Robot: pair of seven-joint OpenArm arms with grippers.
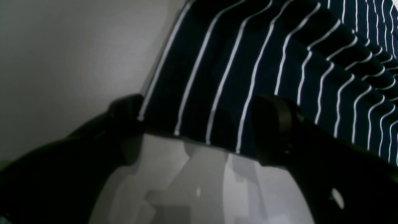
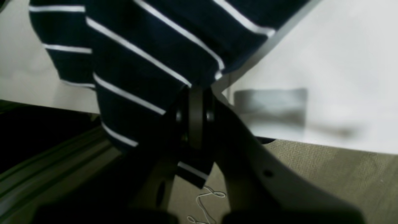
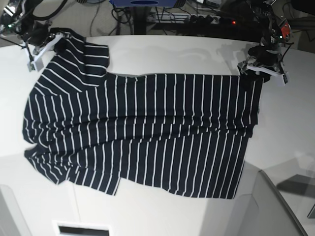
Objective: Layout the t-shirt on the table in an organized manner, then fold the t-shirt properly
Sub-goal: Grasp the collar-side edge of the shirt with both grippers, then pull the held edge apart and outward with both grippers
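The striped t-shirt (image 3: 142, 130) lies spread across the off-white table (image 3: 162, 206), its hem end just beside the left gripper (image 1: 199, 121), whose jaws stand spread with the hem edge between them. The right gripper (image 2: 196, 118) is pressed together, pinching a sleeve corner that reaches the table's curved edge, with ribbed floor covering (image 2: 335, 174) below it. Behind both grippers, cables and a power strip (image 3: 202, 18) crowd the room's far side.
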